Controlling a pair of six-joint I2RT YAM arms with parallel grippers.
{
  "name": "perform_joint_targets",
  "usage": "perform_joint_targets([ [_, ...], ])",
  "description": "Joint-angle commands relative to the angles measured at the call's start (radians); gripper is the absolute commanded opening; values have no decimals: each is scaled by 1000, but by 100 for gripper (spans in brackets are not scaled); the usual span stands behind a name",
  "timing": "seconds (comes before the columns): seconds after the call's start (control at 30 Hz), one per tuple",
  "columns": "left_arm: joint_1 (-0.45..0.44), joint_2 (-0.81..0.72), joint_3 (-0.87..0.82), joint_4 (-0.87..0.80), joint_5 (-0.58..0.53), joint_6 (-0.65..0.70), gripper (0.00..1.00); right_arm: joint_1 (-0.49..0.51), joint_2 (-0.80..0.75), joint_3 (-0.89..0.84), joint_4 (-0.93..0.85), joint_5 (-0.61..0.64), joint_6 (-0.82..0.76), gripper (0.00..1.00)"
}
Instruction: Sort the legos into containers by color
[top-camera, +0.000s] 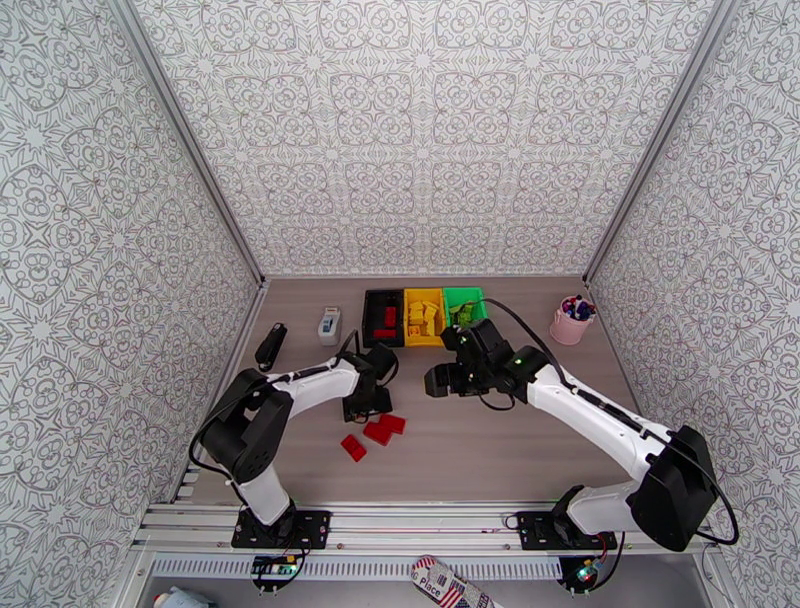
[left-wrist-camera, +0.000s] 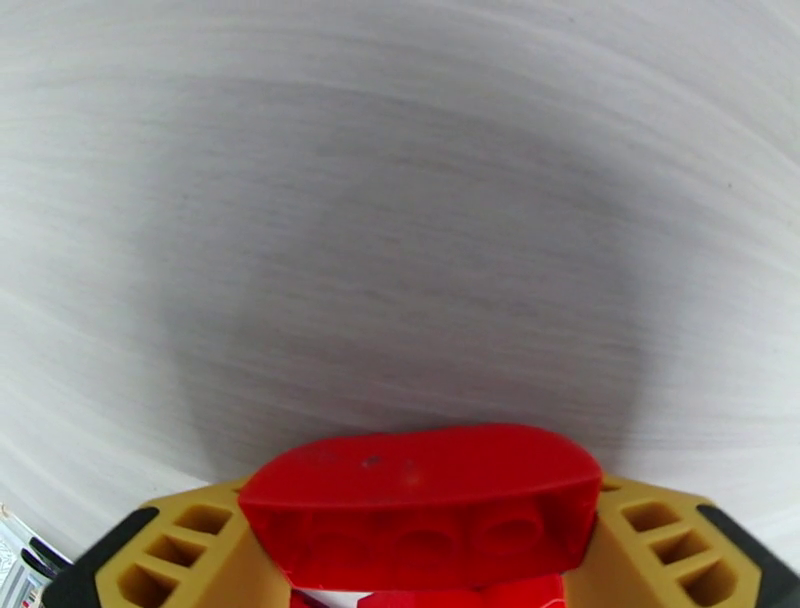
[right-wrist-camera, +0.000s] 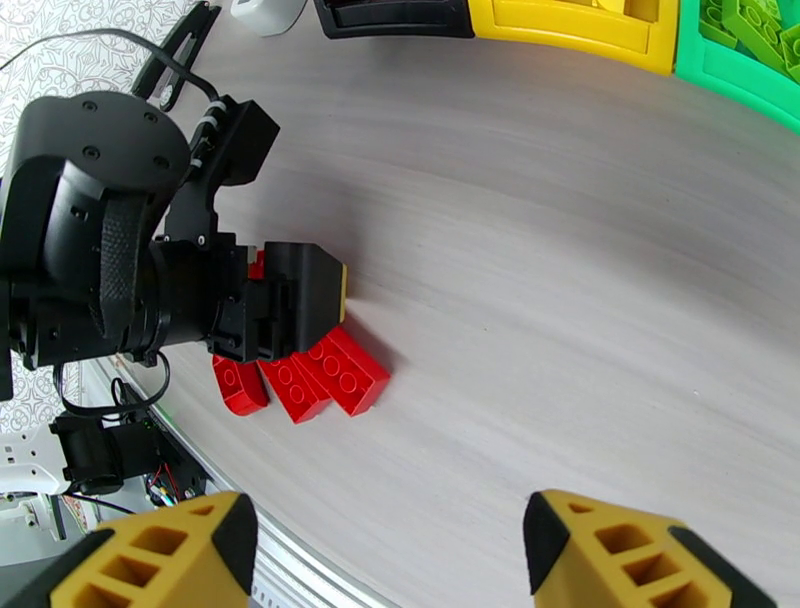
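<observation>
My left gripper (left-wrist-camera: 420, 545) is shut on a red lego (left-wrist-camera: 420, 500), its yellow fingers (left-wrist-camera: 190, 550) pressed against both ends of the brick just above the table. From above, the left gripper (top-camera: 368, 403) sits low over a small cluster of red legos (top-camera: 380, 432). These show as three red bricks (right-wrist-camera: 300, 380) in the right wrist view. My right gripper (right-wrist-camera: 390, 565) hangs open and empty, right of the left one and above the table (top-camera: 445, 381). The black bin (top-camera: 383, 317), yellow bin (top-camera: 424, 315) and green bin (top-camera: 463, 303) stand side by side at the back, each holding bricks.
A white-and-blue box (top-camera: 329, 324) and a black object (top-camera: 270, 345) lie left of the bins. A pink cup of pens (top-camera: 572, 322) stands at the back right. The metal rail (top-camera: 420, 520) runs along the near table edge.
</observation>
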Motion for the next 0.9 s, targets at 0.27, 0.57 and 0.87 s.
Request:
perform_joint_targets([
  [0.27, 25, -23, 47, 93, 26, 63, 61, -6, 15, -10, 39, -45, 19, 73],
  [0.57, 149, -45, 217, 62, 108, 155, 60, -6, 104, 78, 96, -142, 56, 70],
  [0.87, 282, 169, 626, -38, 178, 246, 66, -7, 119, 162, 30, -102, 35, 71],
])
